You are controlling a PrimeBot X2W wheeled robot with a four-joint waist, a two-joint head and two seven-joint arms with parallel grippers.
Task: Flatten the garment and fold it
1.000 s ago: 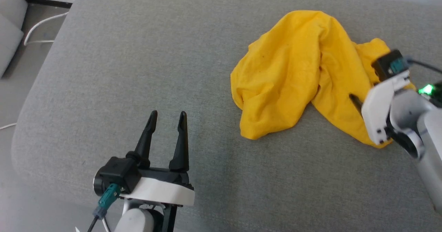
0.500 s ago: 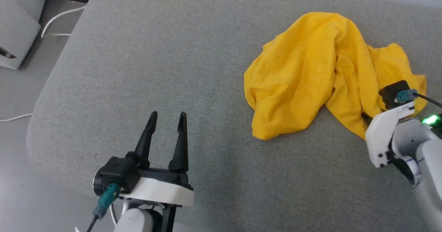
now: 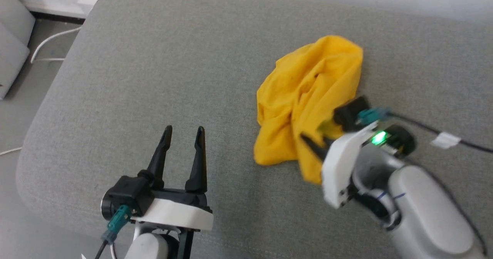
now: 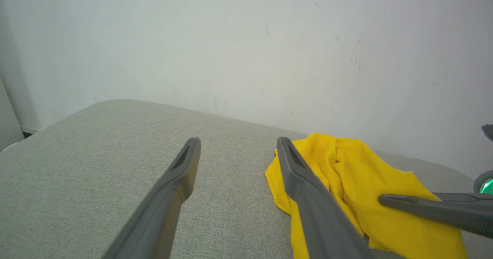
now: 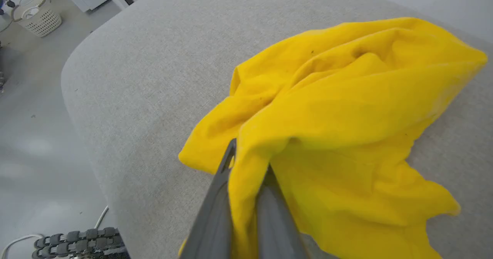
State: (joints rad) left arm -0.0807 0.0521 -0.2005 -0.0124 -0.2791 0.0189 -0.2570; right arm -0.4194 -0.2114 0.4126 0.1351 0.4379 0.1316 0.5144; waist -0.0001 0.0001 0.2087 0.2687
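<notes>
Though crumpled, bright yellow garment point(image 3: 308, 81).

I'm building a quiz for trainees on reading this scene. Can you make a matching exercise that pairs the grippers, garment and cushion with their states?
Things:
1. left gripper
2. right gripper
3. garment
4. cushion

States:
a. crumpled yellow heap
b. grey, lying under the cloth
c. shut on a fold of cloth
d. open, holding nothing

Pairs: 1-d, 2-c, 3-a, 4-b
</notes>
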